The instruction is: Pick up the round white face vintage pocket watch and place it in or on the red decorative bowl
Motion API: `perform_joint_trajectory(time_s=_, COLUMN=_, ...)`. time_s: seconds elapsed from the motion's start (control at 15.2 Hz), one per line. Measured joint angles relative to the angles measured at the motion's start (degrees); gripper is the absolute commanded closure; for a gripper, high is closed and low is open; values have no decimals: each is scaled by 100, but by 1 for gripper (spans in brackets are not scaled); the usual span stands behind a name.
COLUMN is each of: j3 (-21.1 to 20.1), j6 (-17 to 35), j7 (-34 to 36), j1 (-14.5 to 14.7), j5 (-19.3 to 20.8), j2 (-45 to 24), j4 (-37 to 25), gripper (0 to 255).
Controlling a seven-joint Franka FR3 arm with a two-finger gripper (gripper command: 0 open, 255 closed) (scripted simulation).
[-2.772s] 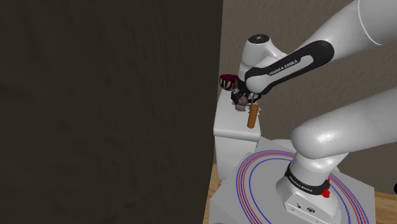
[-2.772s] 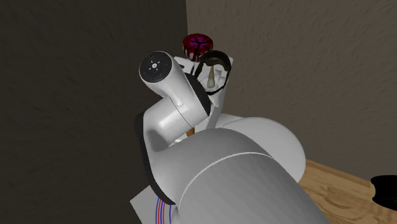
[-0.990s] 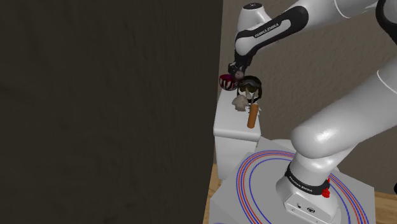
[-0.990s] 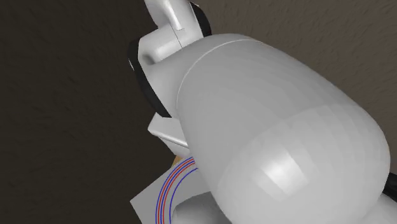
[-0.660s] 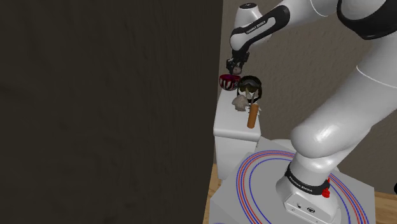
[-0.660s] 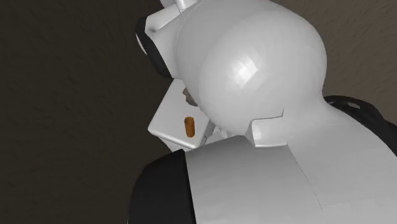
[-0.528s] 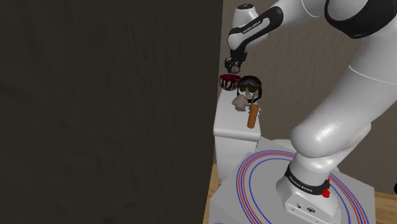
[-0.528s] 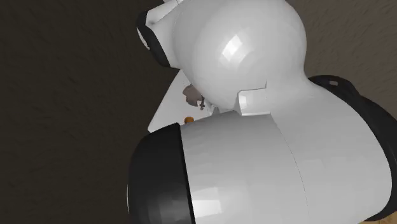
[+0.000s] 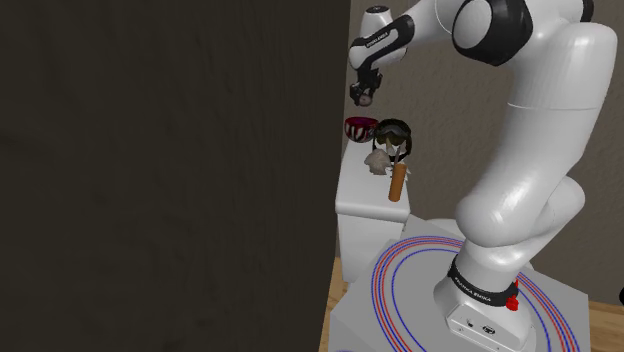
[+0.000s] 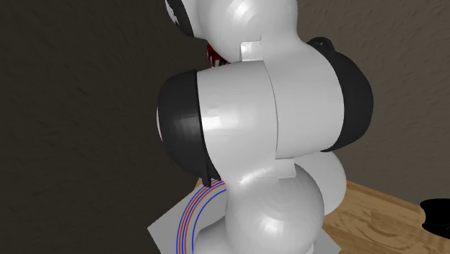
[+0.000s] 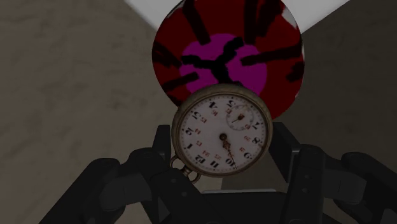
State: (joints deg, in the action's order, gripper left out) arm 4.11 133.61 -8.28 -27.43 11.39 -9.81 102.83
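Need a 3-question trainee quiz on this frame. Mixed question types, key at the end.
1. True or false: the gripper is shut on the pocket watch.
2. Multiple choice: in the wrist view, the patch at the centre of the red bowl is A) green, B) magenta, C) yellow.
3. Fill in the missing word: in the shoulder view, the gripper hangs ___ the red bowl, and the watch is not resting in it.

Key: 1 true; 2 B; 3 above.
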Motion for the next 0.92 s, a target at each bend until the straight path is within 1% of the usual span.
perform_joint_trajectory(time_s=0.13, j3=6, j6=106, j7=2, j1=-11, j5=-1, j2=-132, j4=-27, gripper=255)
perform_joint_trajectory(time_s=0.92, j3=45, j6=884, j7=184, j1=-11, j5=122, j2=-459, j4=434, gripper=255)
